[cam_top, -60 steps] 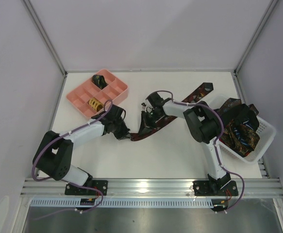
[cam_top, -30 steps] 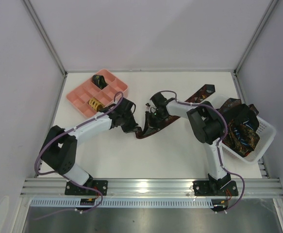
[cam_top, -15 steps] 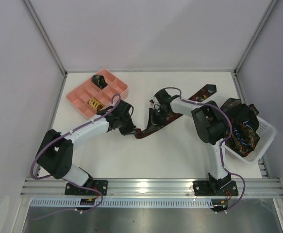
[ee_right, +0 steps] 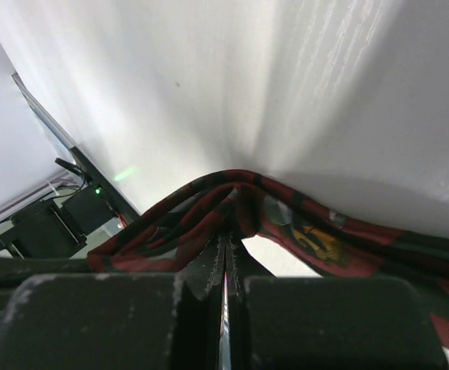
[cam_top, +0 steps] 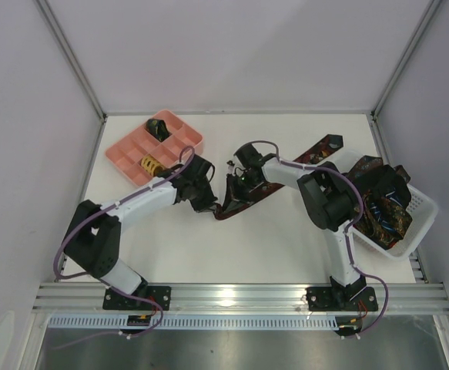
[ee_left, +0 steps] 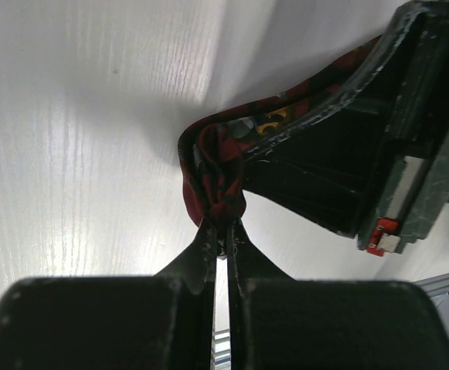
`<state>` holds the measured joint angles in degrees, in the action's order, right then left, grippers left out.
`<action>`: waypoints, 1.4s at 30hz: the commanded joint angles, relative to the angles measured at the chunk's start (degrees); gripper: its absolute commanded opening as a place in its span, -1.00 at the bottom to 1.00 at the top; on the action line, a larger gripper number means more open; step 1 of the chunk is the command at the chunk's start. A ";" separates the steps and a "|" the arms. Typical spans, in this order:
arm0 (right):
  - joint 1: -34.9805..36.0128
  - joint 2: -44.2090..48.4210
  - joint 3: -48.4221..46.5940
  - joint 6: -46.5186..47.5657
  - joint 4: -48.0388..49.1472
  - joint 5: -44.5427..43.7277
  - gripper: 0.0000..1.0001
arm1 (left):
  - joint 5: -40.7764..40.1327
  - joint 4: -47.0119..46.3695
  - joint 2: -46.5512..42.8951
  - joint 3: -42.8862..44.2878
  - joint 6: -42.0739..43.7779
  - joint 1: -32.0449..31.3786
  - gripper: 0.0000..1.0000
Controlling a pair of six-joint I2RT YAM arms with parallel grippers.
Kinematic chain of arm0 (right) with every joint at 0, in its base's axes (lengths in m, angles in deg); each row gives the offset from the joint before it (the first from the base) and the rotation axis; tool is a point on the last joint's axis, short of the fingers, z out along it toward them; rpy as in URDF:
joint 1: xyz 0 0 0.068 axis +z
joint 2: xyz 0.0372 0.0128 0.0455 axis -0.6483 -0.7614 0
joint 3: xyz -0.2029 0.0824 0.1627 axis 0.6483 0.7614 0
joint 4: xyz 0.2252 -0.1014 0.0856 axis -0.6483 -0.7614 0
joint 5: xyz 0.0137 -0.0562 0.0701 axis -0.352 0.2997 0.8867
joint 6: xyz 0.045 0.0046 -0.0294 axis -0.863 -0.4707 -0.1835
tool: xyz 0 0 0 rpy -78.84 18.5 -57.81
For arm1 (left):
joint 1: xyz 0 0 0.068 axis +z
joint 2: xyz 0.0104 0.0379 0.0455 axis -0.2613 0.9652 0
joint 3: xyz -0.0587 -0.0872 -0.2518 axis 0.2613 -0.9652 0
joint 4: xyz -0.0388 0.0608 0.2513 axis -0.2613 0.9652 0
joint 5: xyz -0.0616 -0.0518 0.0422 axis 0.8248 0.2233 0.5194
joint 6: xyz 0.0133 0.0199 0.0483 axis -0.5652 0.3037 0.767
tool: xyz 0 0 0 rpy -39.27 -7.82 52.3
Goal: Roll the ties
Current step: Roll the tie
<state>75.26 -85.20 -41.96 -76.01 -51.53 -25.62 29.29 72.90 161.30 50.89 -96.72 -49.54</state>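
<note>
A dark tie (cam_top: 249,202) with red and yellow patterning lies slantwise across the table's middle, its far end (cam_top: 326,143) near the basket. My left gripper (cam_top: 211,205) is shut on the bunched near end (ee_left: 215,181); its fingertips (ee_left: 222,229) pinch the fabric. My right gripper (cam_top: 236,185) is shut on a raised fold of the same tie (ee_right: 243,196) a little farther along, and in its wrist view its fingers (ee_right: 226,245) meet under that fold. The two grippers stand close together.
A pink compartment tray (cam_top: 184,144) at the back left holds a dark roll (cam_top: 159,126) and a yellow roll (cam_top: 150,164). A white mesh basket (cam_top: 422,213) at the right edge holds several loose ties (cam_top: 382,202). Walls enclose the table.
Over two seconds my left gripper has carried the tie's near end up and right, closer to the right gripper. The right wrist has swung slightly left in the last half second.
</note>
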 commanded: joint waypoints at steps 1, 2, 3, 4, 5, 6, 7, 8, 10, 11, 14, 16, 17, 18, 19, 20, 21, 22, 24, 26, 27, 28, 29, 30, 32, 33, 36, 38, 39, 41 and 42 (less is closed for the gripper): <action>0.31 -1.65 -1.81 -0.61 1.43 0.67 -1.00 | -0.41 -0.06 1.62 4.52 1.65 -0.68 -0.99; 0.13 -1.74 -1.89 -0.61 1.35 0.58 -1.00 | -0.06 -0.06 2.41 5.48 1.74 -0.76 -0.99; 0.22 -1.91 -1.89 -0.70 1.52 0.67 -1.00 | 0.11 0.20 2.76 6.01 1.92 -1.11 -0.99; 0.22 -1.92 -1.89 -0.70 1.61 0.58 -1.00 | 0.20 0.21 3.20 6.54 2.09 -1.29 -0.99; 0.22 -1.92 -1.89 -0.70 1.61 0.49 -1.00 | 0.90 0.21 3.73 7.33 2.18 -1.38 -0.99; 0.22 -1.92 -1.98 -0.61 1.61 0.49 -1.00 | 1.17 0.03 4.60 7.60 2.27 -1.38 -0.99; 0.22 -2.00 -1.98 -0.70 1.78 0.58 -1.00 | 1.26 0.03 5.13 7.86 2.36 -1.73 -0.99; 0.30 -2.00 -1.90 -0.70 1.79 0.58 -1.00 | 1.61 0.20 5.49 8.47 2.44 -1.73 -0.99; 0.13 -2.00 -1.72 -0.79 1.79 0.49 -1.00 | 2.05 0.12 6.98 8.91 2.71 -2.17 -0.99; -0.04 -1.92 -1.63 -0.96 1.87 0.49 -1.00 | 2.22 0.03 7.33 9.35 2.80 -2.34 -0.99; -0.48 -1.65 -0.84 -1.14 2.49 0.67 -1.00 | 2.66 -0.40 9.27 10.14 2.88 -2.52 -0.99; -0.84 -1.48 -0.32 -1.75 3.10 1.02 -1.00 | 3.36 -0.67 10.84 10.50 2.88 -2.61 -0.99; -0.92 -1.22 0.64 -1.93 3.28 0.93 -1.00 | 3.45 -0.59 11.29 11.28 2.97 -2.70 -0.99; -1.27 -0.43 1.00 -2.10 3.89 0.93 -1.00 | 3.46 -0.15 11.90 11.81 3.06 -2.87 -0.99; -1.45 -0.07 1.44 -2.28 4.16 0.76 -1.00 | 3.54 -0.06 12.78 12.25 3.06 -2.87 -0.99; -1.71 0.28 2.23 -2.37 4.33 0.93 -1.00 | 3.46 0.12 13.05 12.69 3.15 -2.87 -0.99; -2.24 0.89 2.41 -2.37 4.16 1.11 -1.00 | 3.28 0.29 13.22 13.31 3.15 -2.96 -0.99; -2.59 1.24 2.67 -2.11 3.81 0.85 -1.00 | 2.84 0.38 13.40 13.75 3.06 -2.96 -0.99; -3.29 2.12 3.64 -1.67 3.46 0.41 -1.00 | 2.67 0.56 13.40 14.19 3.15 -3.05 -0.99; -4.44 2.74 3.99 -1.14 3.28 0.32 -1.00 | 2.31 1.00 13.49 14.54 3.15 -2.96 -0.99; -4.88 2.83 3.99 -0.96 2.84 0.14 -1.00 | 2.40 1.08 13.84 14.63 3.32 -3.05 -0.99; -5.58 2.92 4.08 -0.88 2.75 0.14 -1.00 | 2.40 1.35 14.19 14.72 3.32 -2.96 -0.99; -5.93 2.92 4.08 -0.53 2.75 0.14 -1.00 | 2.66 1.44 14.37 14.89 3.32 -3.05 -0.99; -6.28 2.92 4.08 -0.52 2.67 0.14 -1.00 | 2.58 1.61 14.72 14.89 3.32 -2.96 -0.99; -7.07 3.09 4.17 -0.44 2.58 0.32 -1.00 | 2.49 1.61 14.98 14.98 3.24 -3.05 -0.99; -7.25 3.18 4.17 -0.35 2.66 0.14 -1.00 | 2.58 1.61 15.16 15.07 3.24 -2.96 -0.99; -8.04 2.83 3.91 0.26 2.40 -0.39 -1.00 | 2.58 1.79 15.86 15.77 3.24 -3.05 -0.99; -8.48 1.78 3.64 0.35 2.40 -0.65 -1.00 | 2.66 1.88 16.65 16.47 3.24 -3.05 -0.99; -8.66 1.34 3.56 0.62 2.23 -0.65 -1.00 | 2.93 1.79 17.00 16.82 3.06 -3.05 -0.99; -8.66 0.20 3.55 0.79 2.31 -0.91 -1.00 | 3.19 1.53 17.97 17.70 3.06 -3.05 -0.99; -8.66 -0.24 3.64 0.62 2.31 -1.00 -1.00 | 3.37 1.44 18.41 18.05 3.06 -3.14 -0.99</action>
<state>66.65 -85.27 -37.96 -76.58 -49.19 -25.84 31.61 74.34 178.30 65.97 -94.64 -52.25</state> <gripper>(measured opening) 0.009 0.034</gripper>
